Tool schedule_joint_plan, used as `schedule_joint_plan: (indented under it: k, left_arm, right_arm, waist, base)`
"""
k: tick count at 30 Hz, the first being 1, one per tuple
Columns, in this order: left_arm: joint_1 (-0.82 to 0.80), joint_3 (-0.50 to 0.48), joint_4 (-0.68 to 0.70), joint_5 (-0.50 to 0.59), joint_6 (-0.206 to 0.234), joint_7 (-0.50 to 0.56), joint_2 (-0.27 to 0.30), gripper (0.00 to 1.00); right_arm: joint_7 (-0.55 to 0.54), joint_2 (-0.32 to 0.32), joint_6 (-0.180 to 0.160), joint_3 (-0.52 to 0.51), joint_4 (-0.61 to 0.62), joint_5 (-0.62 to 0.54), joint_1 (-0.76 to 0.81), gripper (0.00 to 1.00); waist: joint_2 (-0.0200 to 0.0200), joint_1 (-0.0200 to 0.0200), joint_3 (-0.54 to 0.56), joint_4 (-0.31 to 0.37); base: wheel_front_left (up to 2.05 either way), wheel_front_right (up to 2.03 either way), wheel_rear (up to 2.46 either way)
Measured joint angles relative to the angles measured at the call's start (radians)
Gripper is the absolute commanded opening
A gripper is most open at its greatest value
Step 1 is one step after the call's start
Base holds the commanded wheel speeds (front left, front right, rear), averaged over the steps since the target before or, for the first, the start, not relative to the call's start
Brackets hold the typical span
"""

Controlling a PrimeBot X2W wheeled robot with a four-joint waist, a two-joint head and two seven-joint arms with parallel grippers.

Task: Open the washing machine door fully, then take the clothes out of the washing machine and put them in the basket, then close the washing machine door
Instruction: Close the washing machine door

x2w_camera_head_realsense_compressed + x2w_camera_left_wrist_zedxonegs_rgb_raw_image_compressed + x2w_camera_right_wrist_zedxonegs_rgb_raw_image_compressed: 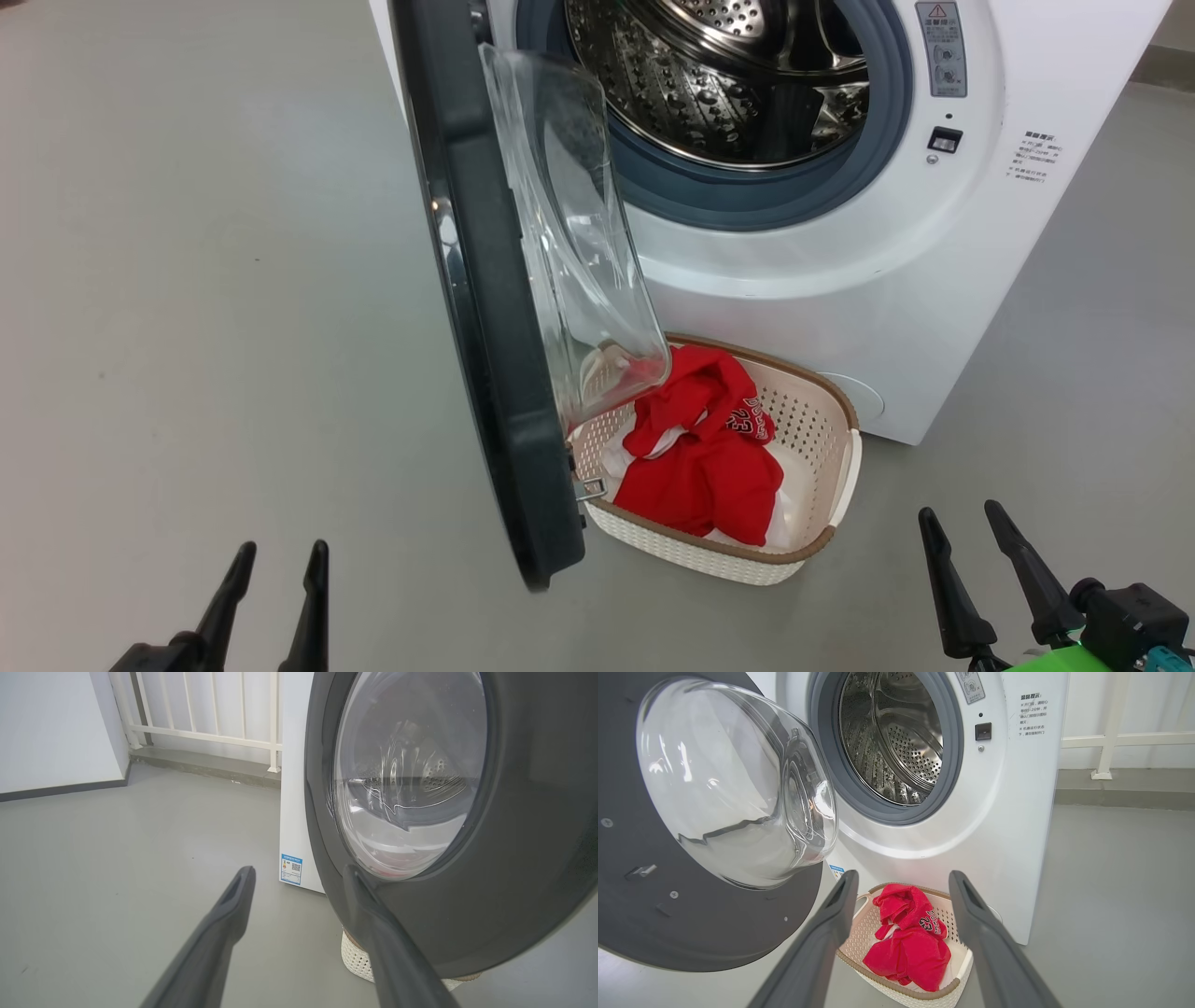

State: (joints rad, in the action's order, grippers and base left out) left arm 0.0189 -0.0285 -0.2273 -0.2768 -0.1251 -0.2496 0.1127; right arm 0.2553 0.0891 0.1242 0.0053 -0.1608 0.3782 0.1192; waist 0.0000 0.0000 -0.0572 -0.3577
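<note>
Clothes (709,467) in basket (822,551) before washing machine (840,308), beside door (485,308)

Both arms, resting pose. We are holding our arms low, one at each lower corner of the head view. Our left jaws are standing wide open and empty, the two dark fingers (224,602) pointing up, parted tip to base. Our right jaws are gaping equally wide, gripping nothing, their fingers (948,583) leaning slightly leftward above a black wrist housing (1134,621) and a green part (1064,661).

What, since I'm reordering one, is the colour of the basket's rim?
Brown, on the basket; shows best in the right wrist view.
</note>
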Motion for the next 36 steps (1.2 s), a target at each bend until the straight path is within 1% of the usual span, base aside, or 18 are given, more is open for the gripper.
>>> schedule_joint_plan:
  k: [6, 7, 8, 9, 10, 13, 16, 21, 24, 27, 32, 36]
  left_arm:
    - [0.0, 0.002, 0.005, -0.014, 0.0, 0.0, 0.0, 1.0]
    - [0.0, 0.004, 0.01, -0.025, 0.0, 0.0, 0.0, 0.79]
    - [0.0, 0.006, 0.019, -0.044, 0.0, 0.0, 0.0, 0.48]
    - [-0.001, 0.007, 0.027, -0.063, 0.0, 0.0, 0.0, 0.34]
    - [-0.001, 0.006, 0.038, -0.079, 0.0, 0.0, 0.001, 0.0]
    - [-0.006, 0.033, 0.079, -0.169, 0.0, 0.0, 0.013, 0.0]
    - [-0.025, 0.087, 0.114, -0.231, 0.0, 0.0, 0.063, 0.0]
    - [-0.065, 0.152, 0.149, -0.304, 0.0, 0.0, 0.136, 0.0]
    - [-0.087, 0.206, 0.158, -0.316, 0.0, 0.0, 0.167, 0.0]
    - [-0.105, 0.257, 0.168, -0.316, 0.0, 0.0, 0.185, 0.0]
    - [-0.142, 0.334, 0.19, -0.317, 0.0, 0.0, 0.194, 0.0]
    - [-0.178, 0.358, 0.193, -0.318, 0.0, -0.001, 0.195, 0.0]
  right_arm:
    - [0.0, 0.0, 0.0, 0.0, 0.0, 0.0, 0.0, 1.0]
    - [0.0, 0.0, 0.0, 0.0, 0.0, 0.0, 0.0, 1.0]
    - [0.0, 0.0, 0.0, 0.0, 0.0, 0.0, 0.0, 1.0]
    - [0.0, 0.0, 0.0, 0.0, 0.0, 0.0, 0.0, 1.0]
    - [0.0, 0.0, 0.0, 0.0, 0.0, 0.0, 0.0, 1.0]
    - [0.0, -0.001, 0.0, 0.003, 0.0, 0.0, 0.0, 1.0]
    - [0.0, -0.002, 0.0, 0.006, 0.0, 0.0, 0.0, 1.0]
    - [0.0, -0.003, 0.0, 0.01, -0.001, 0.0, 0.0, 1.0]
    - [0.0, -0.003, 0.0, 0.011, 0.0, 0.0, 0.0, 1.0]
    - [0.0, -0.004, 0.0, 0.013, 0.0, 0.0, -0.002, 1.0]
    - [0.0, -0.005, 0.0, 0.012, 0.002, 0.0, -0.012, 1.0]
    - [0.0, -0.005, 0.0, 0.006, 0.007, 0.0, -0.028, 1.0]
  waist:
    - [0.0, 0.0, -0.002, 0.0]
    - [0.0, 0.0, -0.002, 0.0]
    - [0.0, 0.0, -0.001, 0.0]
    - [0.0, 0.0, -0.001, 0.0]
    - [0.0, 0.0, -0.001, 0.0]
    - [0.0, 0.0, 0.001, 0.002]
    - [0.0, 0.0, 0.001, 0.005]
    - [0.0, 0.0, -0.003, 0.013]
    - [0.0, 0.0, -0.006, 0.022]
    - [0.0, 0.0, -0.01, 0.036]
    - [0.0, 0.0, -0.029, 0.06]
    - [0.0, 0.0, -0.05, 0.082]
  base:
    - [0.0, 0.0, 0.0]
    - [0.0, 0.0, 0.0]
    - [0.0, 0.0, 0.0]
    - [0.0, 0.0, 0.0]
    - [0.0, 0.0, 0.0]
    - [0.0, 0.0, 0.0]
    - [0.0, 0.0, 0.0]
    - [0.0, 0.0, 0.0]
    - [0.0, 0.0, 0.0]
    - [0.0, 0.0, 0.0]
    - [0.0, 0.0, 0.0]
    - [0.0, 0.0, 0.0]
